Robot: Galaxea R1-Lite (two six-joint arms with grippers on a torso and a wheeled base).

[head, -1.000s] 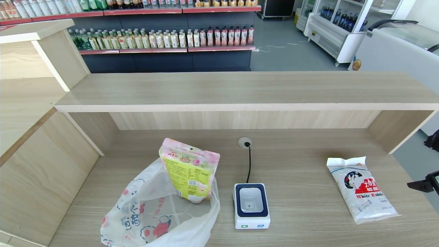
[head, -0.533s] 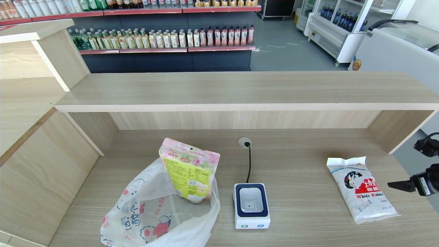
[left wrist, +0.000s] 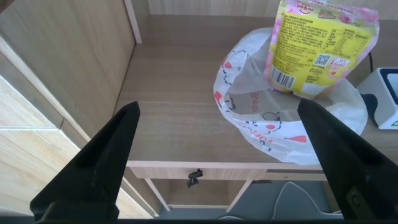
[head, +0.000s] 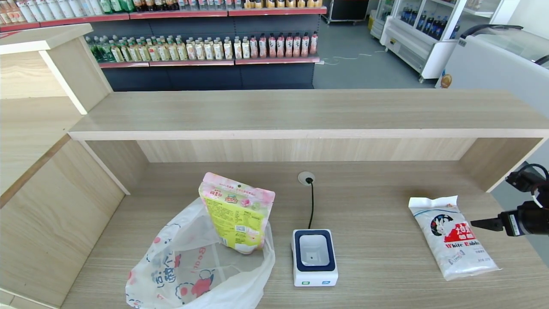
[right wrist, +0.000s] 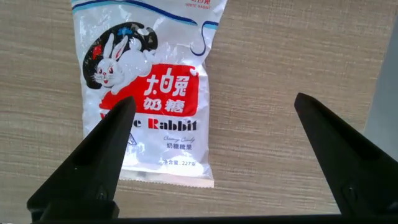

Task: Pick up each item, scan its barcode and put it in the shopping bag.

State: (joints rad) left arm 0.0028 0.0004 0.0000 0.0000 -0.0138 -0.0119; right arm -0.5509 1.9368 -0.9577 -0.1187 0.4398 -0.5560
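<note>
Right pincer [right wrist: 213,99], released, hangs beside the candy bag [right wrist: 146,93], its top cropped in the wrist view.

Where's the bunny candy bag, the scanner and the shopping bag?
candy bag [head: 456,235], head view, on its red middle patch.
scanner [head: 314,251], head view, on its top window.
shopping bag [head: 171,274], head view, on its printed plastic side.

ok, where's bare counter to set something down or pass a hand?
Widest free patch: counter between scanner and candy bag. Also bare: the strip between shopping bag and left side wall, and the upper ledge. Crowded: pouch, shopping bag and scanner sit close together, cable running behind the scanner.
</note>
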